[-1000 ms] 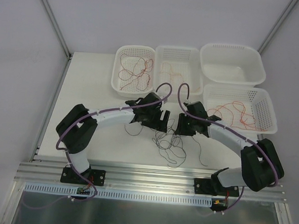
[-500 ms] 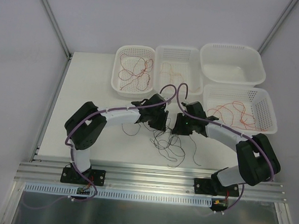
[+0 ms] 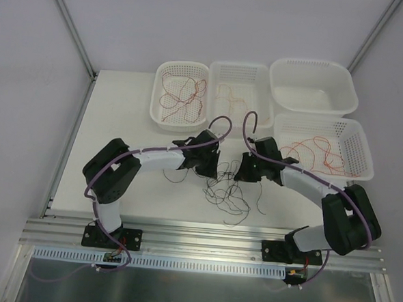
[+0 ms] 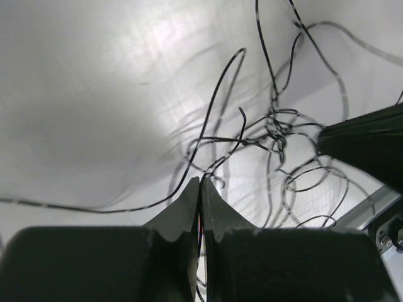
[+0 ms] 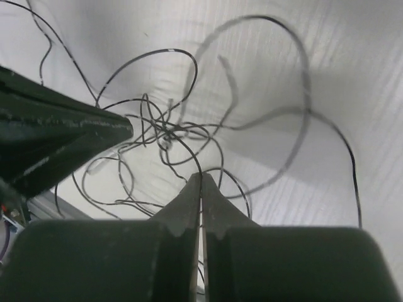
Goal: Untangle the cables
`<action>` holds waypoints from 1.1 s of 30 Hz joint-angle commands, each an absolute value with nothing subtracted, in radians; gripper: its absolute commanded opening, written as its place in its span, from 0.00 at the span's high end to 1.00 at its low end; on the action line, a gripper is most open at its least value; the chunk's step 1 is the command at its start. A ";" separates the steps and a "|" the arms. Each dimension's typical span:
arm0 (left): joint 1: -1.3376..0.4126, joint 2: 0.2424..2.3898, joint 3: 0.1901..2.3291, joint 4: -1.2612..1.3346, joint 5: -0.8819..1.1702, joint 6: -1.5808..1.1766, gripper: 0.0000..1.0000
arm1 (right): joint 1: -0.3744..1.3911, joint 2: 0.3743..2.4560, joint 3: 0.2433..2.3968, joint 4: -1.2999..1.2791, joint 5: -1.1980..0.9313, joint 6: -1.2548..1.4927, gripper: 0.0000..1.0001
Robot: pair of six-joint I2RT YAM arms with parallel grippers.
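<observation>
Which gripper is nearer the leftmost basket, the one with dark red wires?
Left. The left gripper is just in front of the basket's near right corner; the right gripper is farther right, beyond the black tangle.

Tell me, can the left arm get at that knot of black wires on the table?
Likely yes: the left tool is shut on a strand of the black wires, with the knot just ahead of it. The right tool grips from the other side.
</observation>
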State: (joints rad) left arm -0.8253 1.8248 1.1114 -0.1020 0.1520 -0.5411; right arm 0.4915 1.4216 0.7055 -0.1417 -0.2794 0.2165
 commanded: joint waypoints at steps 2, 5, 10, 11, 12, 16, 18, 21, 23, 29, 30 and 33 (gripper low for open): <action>-0.738 1.677 1.022 -0.094 0.112 -0.615 1.00 | 0.420 1.244 0.729 -0.233 -0.319 0.161 0.99; -0.652 1.550 0.951 -0.097 0.106 -0.647 1.00 | 0.359 1.146 0.776 -0.333 -0.347 0.118 0.99; -0.566 1.398 0.888 -0.135 0.091 -0.624 1.00 | 0.269 1.049 0.892 -0.477 -0.371 0.074 0.99; -0.555 1.350 0.884 -0.152 0.080 -0.618 1.00 | 0.256 1.037 0.908 -0.492 -0.377 0.069 0.99; -0.543 1.327 0.881 -0.167 0.069 -0.606 1.00 | 0.243 1.008 0.928 -0.523 -0.383 0.069 0.99; -0.474 1.221 0.899 -0.322 -0.094 -0.555 1.00 | 0.161 0.945 1.063 -0.603 -0.403 0.069 0.99; -0.411 1.171 0.917 -0.426 -0.162 -0.514 1.00 | 0.138 0.928 1.167 -0.641 -0.410 0.067 0.99; -0.294 1.115 0.953 -0.529 -0.291 -0.451 1.00 | 0.086 0.905 1.286 -0.653 -0.434 0.077 0.99; -0.238 1.079 0.983 -0.567 -0.359 -0.419 1.00 | 0.054 0.910 1.340 -0.647 -0.468 0.097 0.99; -0.100 1.037 1.098 -0.627 -0.556 -0.272 1.00 | 0.003 0.951 1.502 -0.562 -0.581 0.192 0.99; -0.081 1.038 1.127 -0.632 -0.574 -0.261 1.00 | 0.003 0.960 1.522 -0.555 -0.586 0.199 0.99; -0.061 1.040 1.161 -0.640 -0.623 -0.232 1.00 | -0.018 0.976 1.572 -0.528 -0.609 0.227 0.99</action>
